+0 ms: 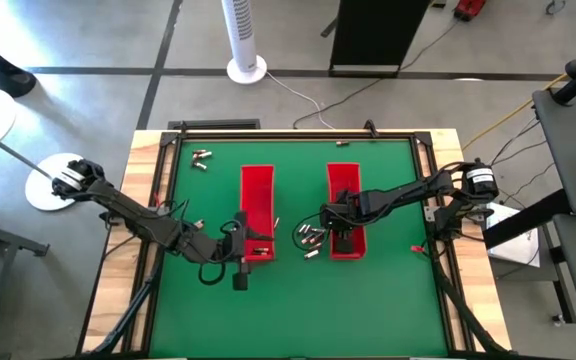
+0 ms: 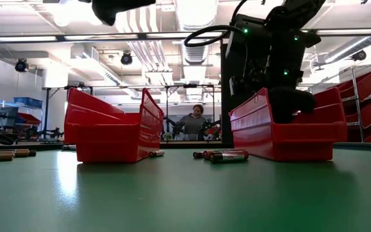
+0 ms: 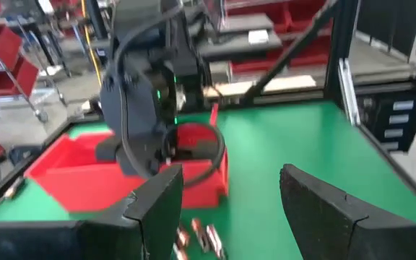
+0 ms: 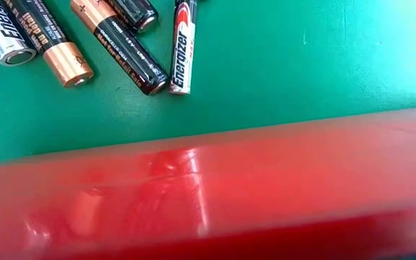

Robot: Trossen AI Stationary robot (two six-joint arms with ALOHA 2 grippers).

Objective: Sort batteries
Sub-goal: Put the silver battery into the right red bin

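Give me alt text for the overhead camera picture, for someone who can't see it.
Two red trays stand side by side on a green table, with a cluster of batteries lying between them. The right pincer reaches into the right tray, the left pincer sits open by the left tray, and more batteries lie far left.

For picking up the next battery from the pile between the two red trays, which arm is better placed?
Probably the right: its gripper is at the right tray, beside the battery pile. The left gripper is raised over the left tray.
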